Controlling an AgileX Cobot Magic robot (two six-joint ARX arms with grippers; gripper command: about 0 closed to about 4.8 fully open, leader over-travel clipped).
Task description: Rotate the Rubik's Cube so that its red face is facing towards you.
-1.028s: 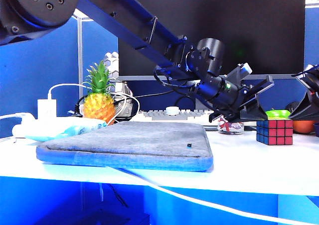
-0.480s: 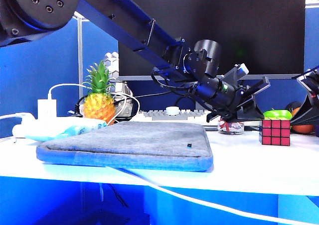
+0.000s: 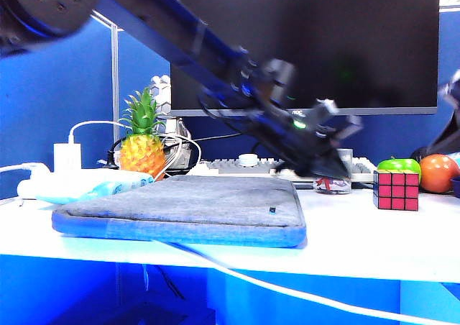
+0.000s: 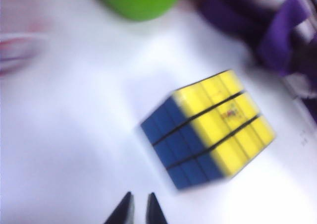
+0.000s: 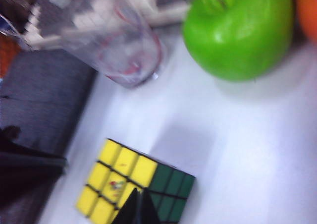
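The left hand (image 3: 338, 168) is hanging blurred over the desk (image 3: 359, 246), at the end of an arm slanting down from the upper left of the exterior view. In its wrist view only two dark fingertips (image 4: 126, 211) are showing, standing close side by side with a narrow gap and nothing between them. The cube (image 3: 396, 190) is sitting on the desk just beyond and to the right of this hand, apart from it. Its red face (image 3: 396, 190) is turning toward the exterior camera, while the left wrist view is showing the cube (image 4: 208, 130) with its yellow top and a blue side.

The right hand (image 5: 139, 209) is showing as a dark tip hovering right over the cube (image 5: 133, 187), above the edge where yellow is meeting green; it is pressed together, holding nothing.

Beyond the cube, a green apple (image 5: 240, 30) and a clear cup (image 5: 119, 45) are resting on the desk, with an orange fruit (image 3: 438, 172) beside the apple. Left of the left hand, a grey sleeve (image 3: 187, 206) is lying flat.
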